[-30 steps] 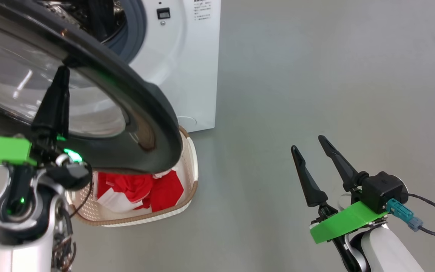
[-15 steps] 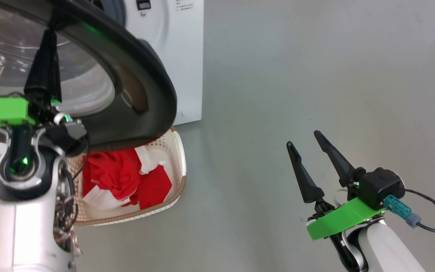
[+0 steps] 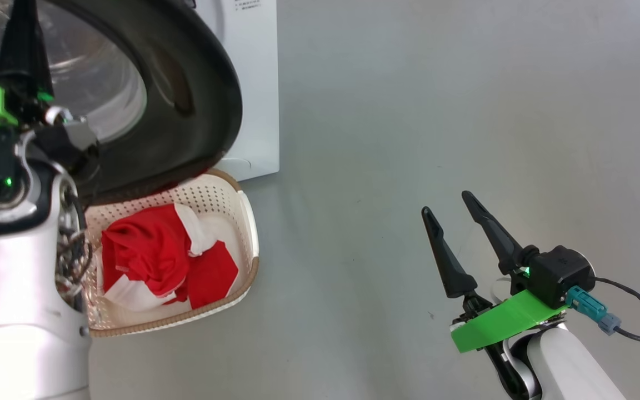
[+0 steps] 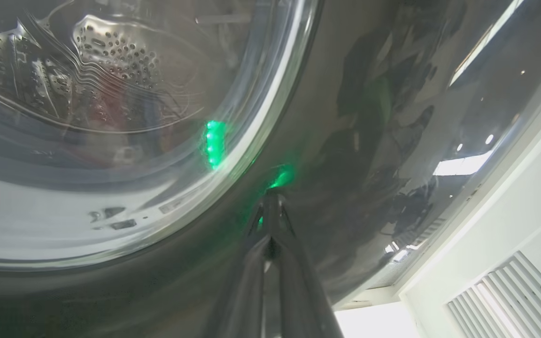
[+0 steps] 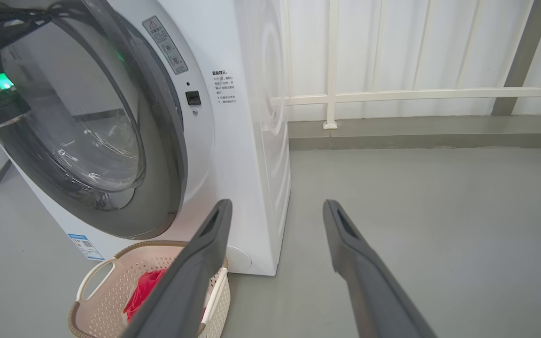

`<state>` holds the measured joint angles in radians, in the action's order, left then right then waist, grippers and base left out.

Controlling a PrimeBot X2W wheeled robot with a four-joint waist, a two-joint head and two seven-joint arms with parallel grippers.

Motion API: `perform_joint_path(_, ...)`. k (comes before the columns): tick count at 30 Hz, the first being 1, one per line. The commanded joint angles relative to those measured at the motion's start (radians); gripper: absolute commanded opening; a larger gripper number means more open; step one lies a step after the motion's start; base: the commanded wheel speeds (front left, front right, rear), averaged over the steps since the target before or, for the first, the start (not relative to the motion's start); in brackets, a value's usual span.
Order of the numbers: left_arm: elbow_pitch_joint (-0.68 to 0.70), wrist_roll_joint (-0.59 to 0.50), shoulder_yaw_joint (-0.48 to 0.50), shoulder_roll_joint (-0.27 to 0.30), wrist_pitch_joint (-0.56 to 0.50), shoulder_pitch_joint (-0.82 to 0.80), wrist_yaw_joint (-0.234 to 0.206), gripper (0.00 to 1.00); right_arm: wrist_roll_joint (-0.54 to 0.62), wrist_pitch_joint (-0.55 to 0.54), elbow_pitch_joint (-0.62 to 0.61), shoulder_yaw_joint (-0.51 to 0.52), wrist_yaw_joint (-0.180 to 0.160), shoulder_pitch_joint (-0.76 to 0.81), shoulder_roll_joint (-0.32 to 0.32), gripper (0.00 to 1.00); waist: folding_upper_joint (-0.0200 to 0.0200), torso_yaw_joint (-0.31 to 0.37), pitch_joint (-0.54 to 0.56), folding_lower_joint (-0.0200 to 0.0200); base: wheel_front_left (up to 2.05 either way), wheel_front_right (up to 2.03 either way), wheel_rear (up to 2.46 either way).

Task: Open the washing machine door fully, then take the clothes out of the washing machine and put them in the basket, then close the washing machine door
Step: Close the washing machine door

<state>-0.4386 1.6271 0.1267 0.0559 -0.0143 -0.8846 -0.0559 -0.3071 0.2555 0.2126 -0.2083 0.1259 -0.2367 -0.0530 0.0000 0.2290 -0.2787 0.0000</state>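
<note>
The washing machine door [image 3: 203,100], black-rimmed with a clear glass bowl, fills the upper left of the head view. My left gripper [image 3: 20,33] is shut, and its joined tips [image 4: 270,197] press on the door's glossy rim [image 4: 369,117] beside the glass [image 4: 111,117]. In the right wrist view the door [image 5: 158,141] stands close to the front of the white washing machine [image 5: 237,155]. The basket [image 3: 245,222] sits on the floor below the door with the red and white clothes [image 3: 153,250] inside. My right gripper [image 3: 446,203] hovers open and empty at the lower right, away from them.
Grey floor [image 3: 409,111] stretches to the right of the machine. A white railing [image 5: 392,96] and a low grey step [image 5: 416,134] run along the wall behind. A dark cable [image 3: 631,328] trails from my right wrist.
The door has swung towards the machine with my shut left gripper against it, uncovering more of the basket. The head camera has shifted. My right gripper has barely moved.
</note>
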Motion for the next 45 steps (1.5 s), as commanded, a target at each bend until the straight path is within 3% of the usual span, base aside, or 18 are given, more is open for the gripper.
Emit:
perform_joint_path(1, 0.022, -0.01, 0.017, 0.039, 0.003, -0.032, 0.016, 0.0, -0.002, 0.006, -0.027, -0.021, 0.005, -0.028, 0.003, 1.0, 0.0, 0.001, -0.004, 0.0, 0.0, 0.0, 0.0)
perform_joint_path(10, -0.016, -0.005, 0.0, 0.032, -0.03, -0.009, 0.079, 0.0, -0.012, 0.006, -0.028, -0.014, 0.005, -0.03, 0.003, 1.0, 0.0, -0.012, -0.004, 0.0, 0.0, 0.0, 0.0)
perform_joint_path(11, -0.01, -0.005, -0.003, 0.03, -0.032, 0.005, 0.084, 0.83, -0.011, 0.006, -0.026, -0.011, 0.005, -0.028, 0.003, 1.0, 0.0, -0.018, 0.0, 0.0, 0.0, 0.0, 0.0)
perform_joint_path(12, -0.001, -0.006, -0.009, 0.029, -0.039, 0.021, 0.086, 1.0, -0.011, 0.006, -0.026, -0.008, 0.005, -0.026, 0.003, 1.0, 0.0, -0.022, 0.004, 0.0, 0.0, 0.0, 0.0)
perform_joint_path(24, 0.179, -0.149, -0.055, 0.092, -0.007, 0.276, 0.129, 1.0, -0.024, 0.006, -0.029, 0.006, 0.005, -0.013, 0.003, 1.0, 0.0, -0.094, 0.059, 0.0, 0.0, 0.0, 0.0)
perform_joint_path(34, 0.293, -0.408, -0.123, 0.165, 0.125, 0.506, 0.152, 1.0, -0.015, 0.006, -0.02, 0.017, 0.005, 0.012, 0.003, 1.0, 0.0, -0.126, 0.128, 0.0, 0.0, 0.0, 0.0)
perform_joint_path(38, 0.314, -0.545, -0.155, 0.202, 0.191, 0.593, 0.137, 1.0, 0.003, 0.006, -0.016, 0.029, 0.005, 0.032, 0.003, 1.0, 0.0, -0.136, 0.159, 0.0, 0.0, 0.0, 0.0)
perform_joint_path(45, 0.332, -0.788, -0.199, 0.242, 0.259, 0.708, 0.066, 1.0, 0.027, 0.006, -0.022, 0.058, 0.005, 0.068, 0.003, 1.0, 0.0, -0.149, 0.2, 0.0, 0.0, 0.0, 0.0)
